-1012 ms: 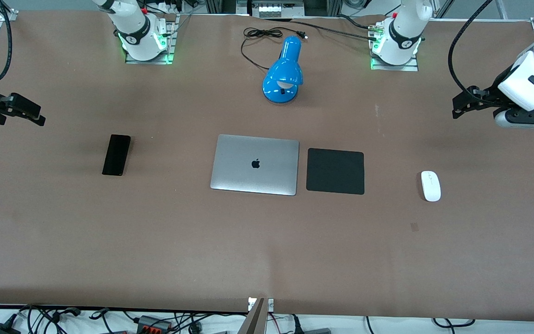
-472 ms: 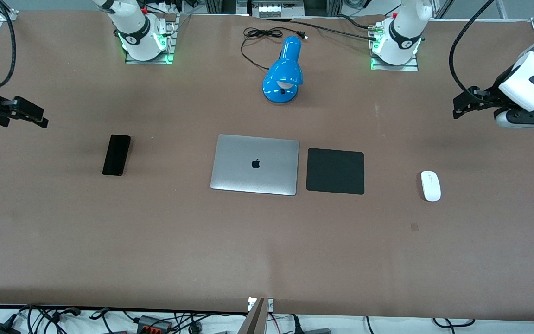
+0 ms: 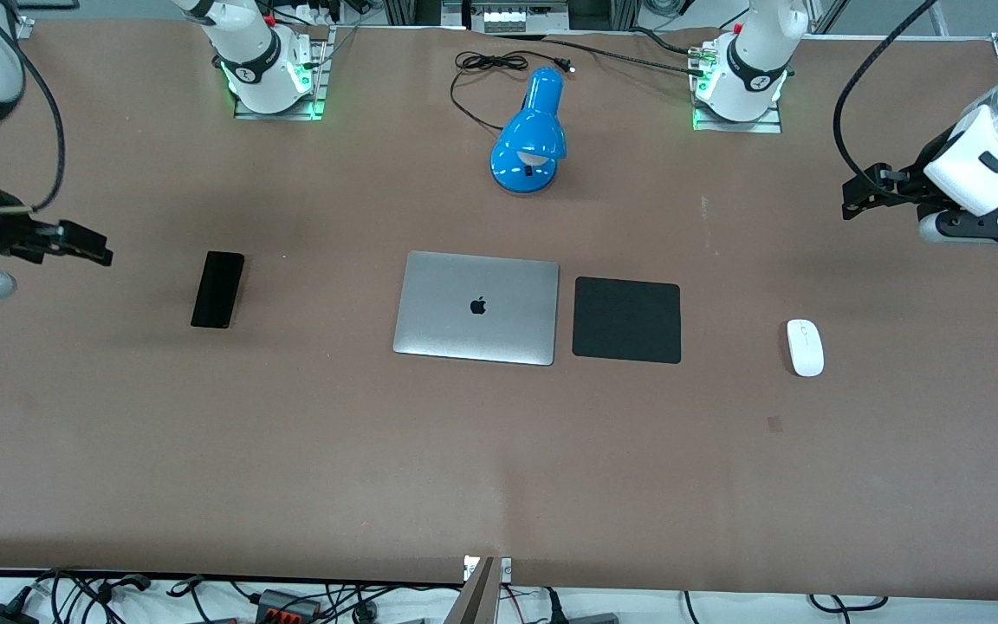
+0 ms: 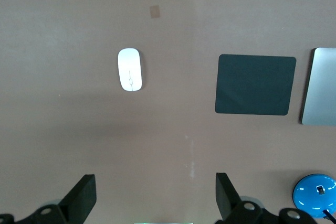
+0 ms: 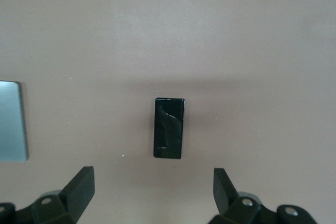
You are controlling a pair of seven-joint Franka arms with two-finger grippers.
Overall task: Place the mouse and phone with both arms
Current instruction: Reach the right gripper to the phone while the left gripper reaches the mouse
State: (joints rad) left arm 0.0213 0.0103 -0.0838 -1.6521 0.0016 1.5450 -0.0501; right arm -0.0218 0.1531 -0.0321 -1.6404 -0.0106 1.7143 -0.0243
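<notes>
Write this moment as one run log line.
left gripper: open, above table | right gripper: open | white oval mouse: untouched | slim black phone: untouched

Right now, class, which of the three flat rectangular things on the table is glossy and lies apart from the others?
The phone: glossy black, alone toward the right arm's end. The laptop and matte mouse pad lie side by side.

We see even, bright overhead light, soft shadows on the table [image 3: 499, 451], sharp focus, phone [image 5: 169, 127] face slightly glossy.
</notes>
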